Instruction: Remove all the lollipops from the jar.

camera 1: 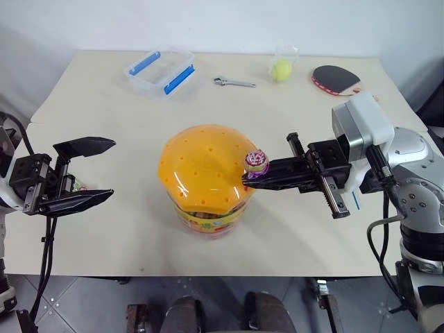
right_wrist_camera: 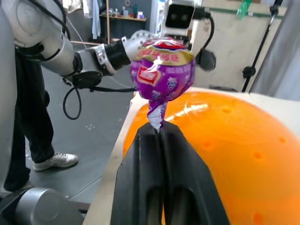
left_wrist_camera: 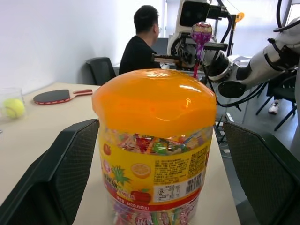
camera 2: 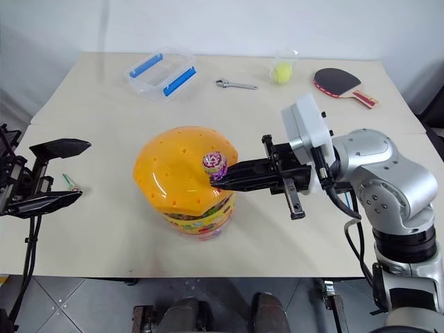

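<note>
The jar (camera 1: pixel 206 182) sits at the centre of the frame on a pale, matte table (camera 1: pixel 90 90) — a wide clear plastic tub under a glossy, domed orange lid (camera 1: pixel 201 170) dotted with small holes, with a bright fruit-printed label band around its wall. Wrapped candies crowd the inside.

The right gripper (camera 1: pixel 247 178) reaches in level from the right of the frame, its arm silver and white behind it. Its two black fingers are pressed together on the stick of a lollipop (camera 1: pixel 257 161), just below the crinkly purple-pink wrapper; the round head stands upright above the fingertips, at the lid's right edge.

The left gripper (camera 1: pixel 109 170) hangs at the left of the frame, well apart from the jar and pointing toward it — its textured black fingers spread wide and holding nothing.

Along the upper part of the frame lie a clear box with blue clips (camera 1: pixel 161 70), a metal wrench (camera 1: pixel 234 82), a small clear cup (camera 1: pixel 284 64) holding a yellow-green ball (camera 1: pixel 281 70), and a black table-tennis paddle (camera 1: pixel 336 78).
</note>
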Action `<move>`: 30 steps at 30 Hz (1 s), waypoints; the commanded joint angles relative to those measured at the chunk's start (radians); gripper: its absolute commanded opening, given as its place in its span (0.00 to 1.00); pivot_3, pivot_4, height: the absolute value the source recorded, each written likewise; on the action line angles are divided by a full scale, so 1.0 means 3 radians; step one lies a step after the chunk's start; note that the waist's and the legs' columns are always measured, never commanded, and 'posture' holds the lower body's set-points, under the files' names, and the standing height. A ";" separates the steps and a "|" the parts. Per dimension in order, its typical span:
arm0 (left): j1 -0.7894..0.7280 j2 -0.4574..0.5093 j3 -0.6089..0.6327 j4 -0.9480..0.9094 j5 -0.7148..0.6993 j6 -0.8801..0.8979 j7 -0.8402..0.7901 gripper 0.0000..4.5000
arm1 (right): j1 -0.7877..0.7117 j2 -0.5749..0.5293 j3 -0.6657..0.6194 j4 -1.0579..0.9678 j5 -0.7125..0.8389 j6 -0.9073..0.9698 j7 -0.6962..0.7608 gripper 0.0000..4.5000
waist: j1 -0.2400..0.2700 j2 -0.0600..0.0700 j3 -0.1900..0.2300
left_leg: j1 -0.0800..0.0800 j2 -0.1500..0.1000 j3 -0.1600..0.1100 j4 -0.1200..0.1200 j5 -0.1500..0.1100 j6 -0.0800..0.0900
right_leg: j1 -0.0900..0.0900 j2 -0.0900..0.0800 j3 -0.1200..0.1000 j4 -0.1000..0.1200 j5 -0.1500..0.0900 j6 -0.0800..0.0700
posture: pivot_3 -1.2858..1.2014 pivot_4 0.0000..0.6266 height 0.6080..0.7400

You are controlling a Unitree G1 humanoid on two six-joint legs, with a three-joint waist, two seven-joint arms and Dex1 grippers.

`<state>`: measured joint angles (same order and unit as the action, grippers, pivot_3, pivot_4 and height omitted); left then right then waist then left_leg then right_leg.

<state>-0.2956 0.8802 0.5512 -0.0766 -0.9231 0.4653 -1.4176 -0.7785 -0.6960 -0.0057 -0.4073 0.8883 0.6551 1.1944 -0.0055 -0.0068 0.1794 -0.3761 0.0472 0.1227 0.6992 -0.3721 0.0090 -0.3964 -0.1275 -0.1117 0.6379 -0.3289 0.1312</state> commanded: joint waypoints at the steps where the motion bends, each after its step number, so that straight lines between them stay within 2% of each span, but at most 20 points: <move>1: 0.0043 -0.0004 0.0111 -0.0143 -0.0105 -0.0014 0.0042 1.00 | -0.0249 0.0064 -0.0124 0.0124 0.0041 -0.0083 -0.0039 0.01 | -0.0003 0.0000 0.0000 | 0.0000 0.0000 0.0000 0.0000 0.0000 0.0000 | 0.0000 0.0000 0.0000 0.0000 0.0000 0.0000 | 0.52 0.24 1.00; 6: 0.0112 -0.0020 0.0141 -0.0199 -0.0136 -0.0015 0.0082 1.00 | -0.0671 0.0088 -0.0348 0.0558 0.0010 -0.0051 -0.0322 0.01 | 0.0000 0.0000 0.0000 | 0.0000 0.0000 0.0000 0.0000 0.0000 0.0000 | 0.0000 0.0000 0.0000 0.0002 0.0000 0.0000 | 0.52 0.24 1.00; 11: 0.0221 -0.0019 0.0202 -0.0265 -0.0175 0.0005 0.0125 1.00 | -0.0881 -0.0304 -0.0502 0.1195 -0.0463 -0.0045 -0.0599 0.01 | 0.0010 0.0000 0.0000 | 0.0000 -0.0001 -0.0001 0.0000 0.0000 0.0001 | 0.0000 -0.0002 -0.0002 0.0003 0.0000 0.0000 | 0.52 0.24 1.00; 16: 0.0330 0.0008 0.0256 -0.0291 -0.0175 0.0009 0.0151 1.00 | -0.0777 -0.1101 -0.0101 0.2099 -0.1149 0.0317 -0.0435 0.01 | 0.0006 0.0000 0.0000 | -0.0001 -0.0002 0.0003 -0.0002 -0.0002 0.0003 | 0.0000 -0.0004 -0.0002 0.0001 0.0000 0.0000 | 0.52 0.24 1.00; 19: 0.0373 0.0030 0.0263 -0.0281 -0.0152 0.0031 0.0172 1.00 | -0.0586 -0.1338 0.0193 0.2785 -0.1716 0.0006 -0.0392 0.01 | -0.0014 0.0000 0.0000 | 0.0000 0.0000 0.0007 -0.0004 -0.0002 0.0003 | 0.0000 -0.0003 -0.0001 -0.0003 0.0000 0.0000 | 0.52 0.24 1.00; 22: 0.0373 0.0040 0.0238 -0.0242 -0.0105 0.0035 0.0229 1.00 | -0.0476 -0.1370 0.0355 0.3358 -0.2096 -0.0307 -0.0358 0.01 | -0.0029 0.0004 0.0003 | 0.0000 0.0000 0.0011 -0.0005 -0.0002 0.0003 | -0.0002 -0.0004 0.0000 -0.0004 0.0000 0.0000 | 0.52 0.24 1.00; 25: 0.0345 0.0022 0.0215 -0.0196 -0.0042 0.0038 0.0371 1.00 | -0.0489 -0.1289 0.0533 0.3991 -0.2485 -0.0485 -0.0535 0.01 | -0.0069 0.0015 0.0005 | -0.0001 0.0000 0.0013 -0.0006 -0.0001 0.0002 | -0.0005 -0.0004 0.0002 -0.0004 0.0000 0.0000 | 0.52 0.24 1.00; 30: 0.0370 0.0027 0.0212 -0.0150 0.0039 0.0089 0.0582 1.00 | -0.0627 -0.1108 0.0506 0.4644 -0.2775 -0.0715 -0.0792 0.01 | -0.0120 0.0020 0.0008 | 0.0000 0.0001 0.0014 -0.0007 -0.0001 0.0002 | -0.0005 -0.0003 0.0002 -0.0005 0.0000 0.0000 | 0.52 0.24 1.00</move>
<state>-0.1856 0.8769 0.5878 -0.1088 -0.9024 0.4870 -1.2626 -0.9343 -1.0201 0.1718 0.9609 0.0761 0.4706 0.9785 -0.0415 -0.0009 0.1817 -0.3763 0.0477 0.1269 0.6970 -0.3724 0.0095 -0.3980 -0.1285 -0.1111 0.6365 -0.3291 0.1311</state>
